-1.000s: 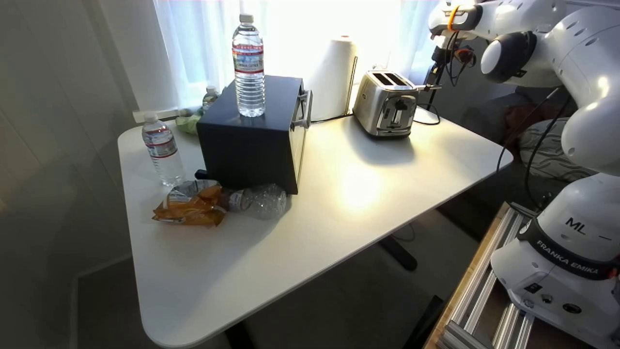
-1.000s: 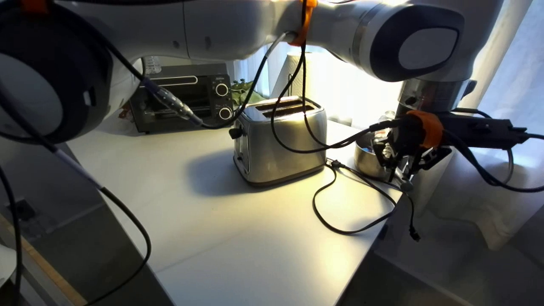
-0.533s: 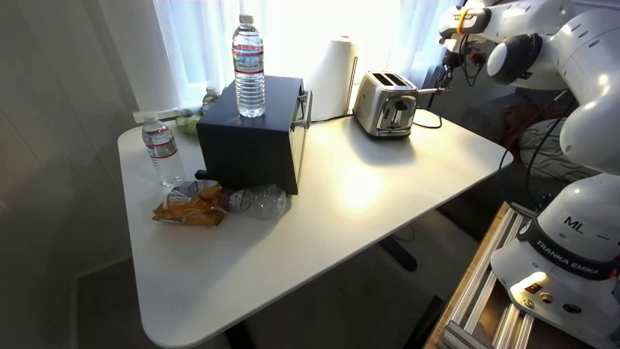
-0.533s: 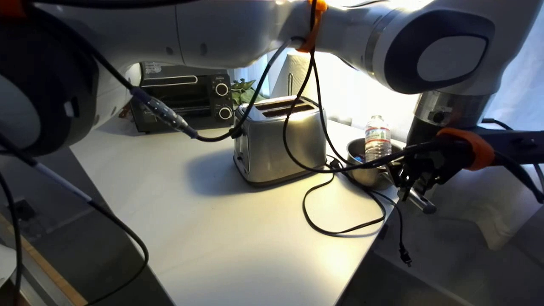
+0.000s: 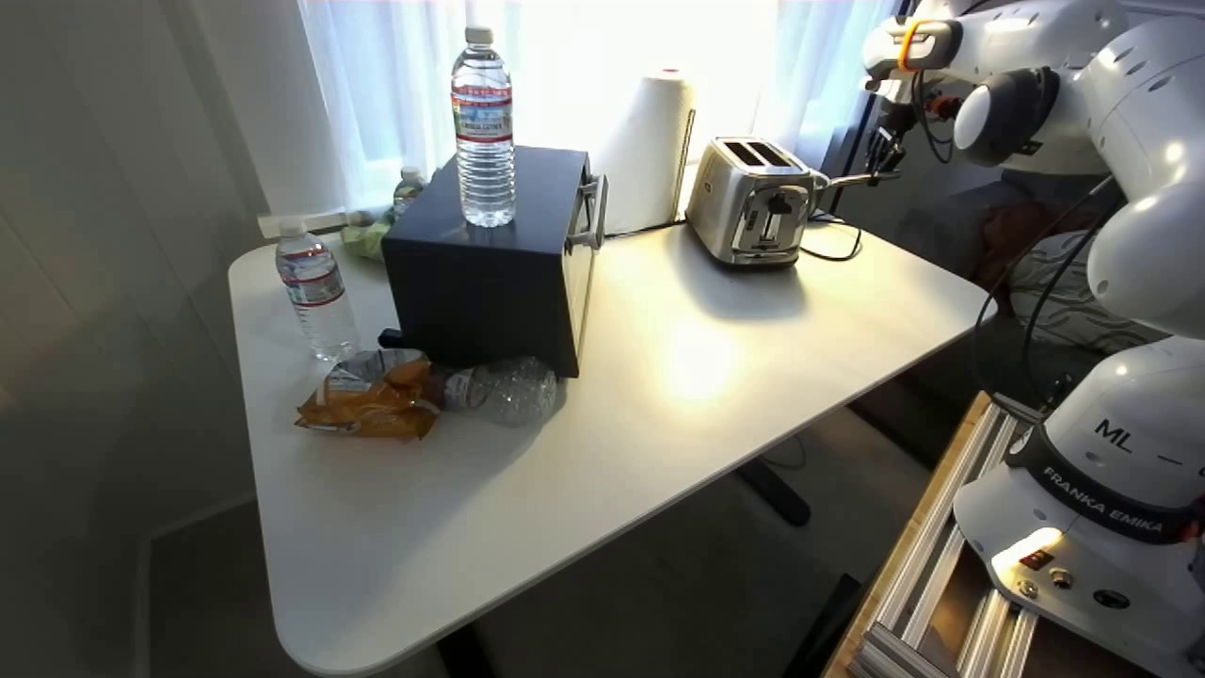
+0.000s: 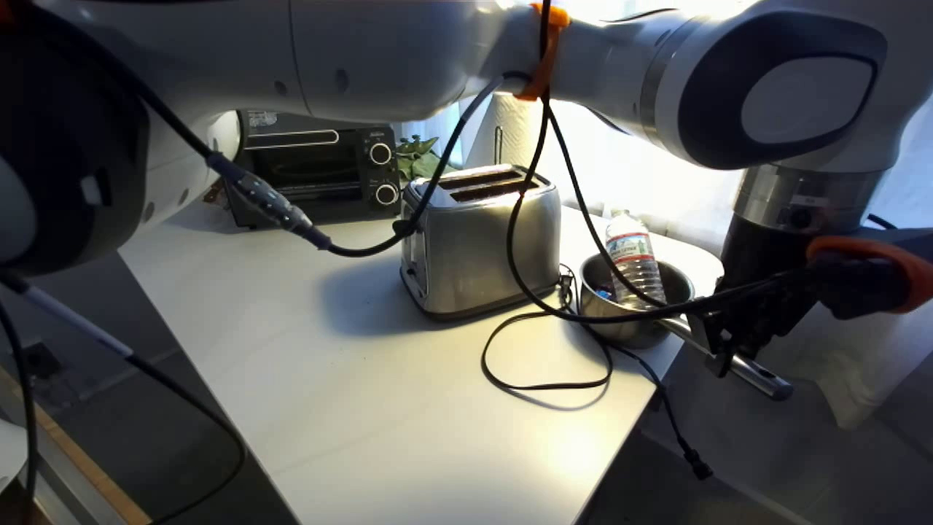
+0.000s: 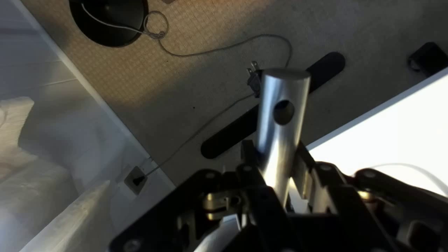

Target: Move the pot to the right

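The small round metal pot (image 6: 630,332) is at the far right end of the table in an exterior view. A water bottle (image 6: 634,259) leans inside it. Its long metal handle reaches out past the table edge. My gripper (image 6: 718,354) is shut on that handle. In the wrist view the fingers (image 7: 274,155) press on both sides of the handle, whose end with a hole points away from me. In an exterior view the toaster hides most of the pot; its handle (image 5: 852,179) and my gripper (image 5: 883,160) show. I cannot tell whether the pot touches the table.
The chrome toaster (image 6: 485,248) stands close beside the pot. A black power cord (image 6: 554,385) lies looped on the table (image 6: 408,408), its plug hanging over the edge. A toaster oven (image 5: 480,301), a paper roll (image 5: 645,160) and several bottles stand further along. A cable hangs across the pot.
My gripper and the pot have moved together, toward the table's front edge and lower right in an exterior view. The bottle now leans more. The cord has been shifted and its plug has swung down.
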`<state>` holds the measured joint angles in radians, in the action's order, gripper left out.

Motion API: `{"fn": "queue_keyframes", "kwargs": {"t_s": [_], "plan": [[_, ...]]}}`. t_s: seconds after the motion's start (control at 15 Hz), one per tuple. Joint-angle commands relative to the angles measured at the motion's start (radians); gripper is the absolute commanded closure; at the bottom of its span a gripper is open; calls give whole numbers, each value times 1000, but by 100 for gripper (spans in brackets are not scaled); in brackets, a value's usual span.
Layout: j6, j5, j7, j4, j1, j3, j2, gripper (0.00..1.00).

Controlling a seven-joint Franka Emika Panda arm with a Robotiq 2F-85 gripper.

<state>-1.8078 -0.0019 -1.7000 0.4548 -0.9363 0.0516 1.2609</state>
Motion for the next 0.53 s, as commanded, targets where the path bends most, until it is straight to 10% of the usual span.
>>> {"fn": "queue_keyframes", "kwargs": {"t_s": [0.0,0.47], "plan": [[61,-53,-137,7,-9,30,-7,93],[63,-93,-292,10,0,62,-5,93]]}}
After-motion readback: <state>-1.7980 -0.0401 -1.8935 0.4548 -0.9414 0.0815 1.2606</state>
